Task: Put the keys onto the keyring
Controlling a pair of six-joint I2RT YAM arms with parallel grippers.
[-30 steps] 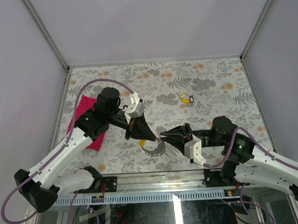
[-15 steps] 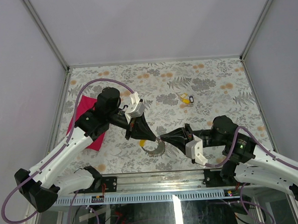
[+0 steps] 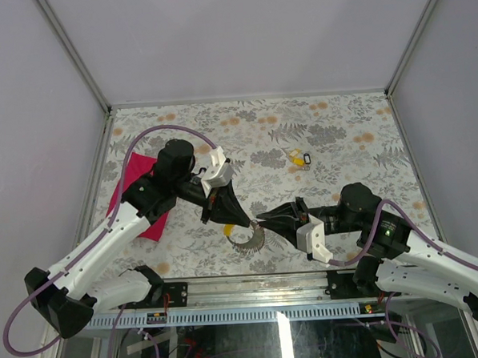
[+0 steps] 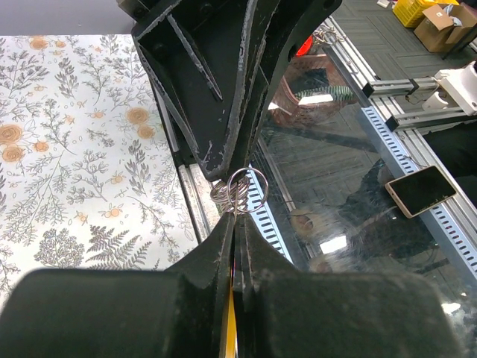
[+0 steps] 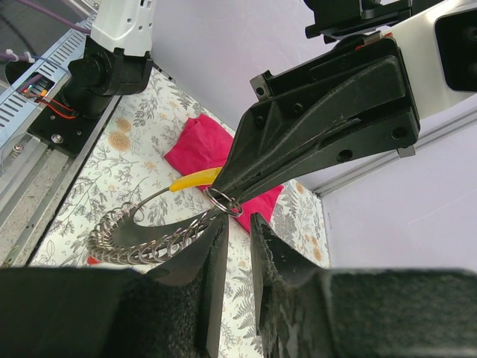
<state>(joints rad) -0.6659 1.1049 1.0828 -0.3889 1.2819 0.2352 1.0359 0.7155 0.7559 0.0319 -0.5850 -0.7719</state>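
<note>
The keyring shows as a small grey loop [image 4: 242, 191] poking out of my left gripper [image 4: 237, 220], which is shut on it; a yellow strip [image 4: 232, 328] sits between the jaws. From it a larger coiled grey bundle [image 5: 127, 240] hangs down, well above the table, near its near edge [image 3: 247, 239]. My right gripper [image 5: 237, 221] faces the left one tip to tip, with its jaws slightly apart and nothing between them, just under the small loop [image 5: 223, 202]. A yellow piece [image 5: 192, 180] sticks out beside the left fingers. Loose keys [image 3: 299, 157], yellow and dark-capped, lie a little right of centre.
A pink cloth [image 3: 140, 196] lies on the floral table cover at the left, behind the left arm. The metal rail and glass strip [image 3: 252, 284] run along the near edge, right below both grippers. Grey walls enclose the table.
The right gripper's jaws narrowed half a second ago and have parted again. Its tips stay at the small loop. The left gripper has held still, shut.
</note>
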